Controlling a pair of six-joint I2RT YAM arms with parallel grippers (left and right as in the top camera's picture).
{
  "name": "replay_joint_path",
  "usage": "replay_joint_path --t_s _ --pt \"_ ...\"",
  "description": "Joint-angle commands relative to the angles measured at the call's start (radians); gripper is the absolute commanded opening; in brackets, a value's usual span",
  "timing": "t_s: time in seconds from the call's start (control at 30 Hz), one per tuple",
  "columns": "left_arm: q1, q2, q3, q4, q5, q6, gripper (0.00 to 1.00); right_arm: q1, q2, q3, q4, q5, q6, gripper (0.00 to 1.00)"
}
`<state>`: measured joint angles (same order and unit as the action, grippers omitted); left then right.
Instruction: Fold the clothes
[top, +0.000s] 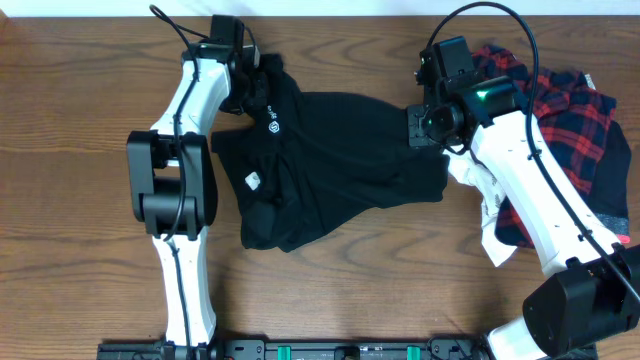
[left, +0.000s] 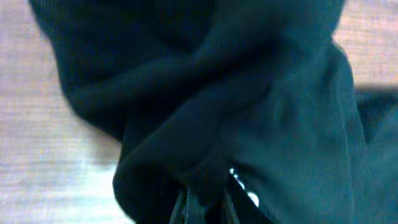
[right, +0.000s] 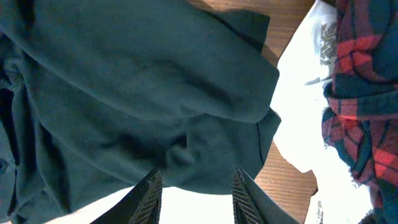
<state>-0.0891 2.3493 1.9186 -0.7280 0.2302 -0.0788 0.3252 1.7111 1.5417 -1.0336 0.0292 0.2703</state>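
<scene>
Black shirt (left: 249, 93) lies crumpled; left gripper (left: 204, 204) pinches its cloth narrowly, right gripper (right: 198, 179) hovers open above it.

Your left arm (top: 190, 110) is stretched forward, wrist tipped down. The left gripper (left: 204, 205) is pinched narrow on the black shirt (left: 249, 93). Your right arm (top: 530, 190) angles inward. The right gripper (right: 198, 186) stands half-spread above the shirt with nothing between the jaws.
</scene>
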Motion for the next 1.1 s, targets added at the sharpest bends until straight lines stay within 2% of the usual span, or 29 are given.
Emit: replay_joint_path --t_s 0.0,0.23,0.33,0.43,0.63,0.83,0.9,1.07 --pt "-0.002 0.011 -0.005 0.060 -0.048 -0.007 0.19 0.010 0.010 -0.008 -0.013 -0.040 0.006 0.35" --pt "-0.002 0.064 -0.005 0.252 -0.074 -0.008 0.19 0.010 0.010 -0.008 -0.031 -0.111 0.014 0.34" --pt "-0.002 0.093 -0.005 0.257 -0.074 -0.008 0.19 0.010 0.010 -0.008 -0.039 -0.112 0.021 0.33" --pt "-0.002 0.113 -0.005 0.237 -0.073 -0.008 0.13 0.011 0.010 -0.008 -0.040 -0.112 0.021 0.33" --pt "0.013 0.150 -0.005 0.234 -0.075 -0.021 0.13 0.018 0.010 -0.008 -0.040 -0.113 0.033 0.33" --pt "0.082 0.168 -0.005 0.399 -0.074 -0.077 0.11 0.027 0.009 -0.008 -0.059 -0.112 0.036 0.32" --pt "0.095 0.168 -0.005 0.472 -0.075 -0.076 0.06 0.034 0.009 -0.008 -0.060 -0.112 0.036 0.32" --pt "0.101 0.168 -0.003 0.609 -0.073 -0.076 0.06 0.051 0.009 -0.008 -0.055 -0.111 0.040 0.32"
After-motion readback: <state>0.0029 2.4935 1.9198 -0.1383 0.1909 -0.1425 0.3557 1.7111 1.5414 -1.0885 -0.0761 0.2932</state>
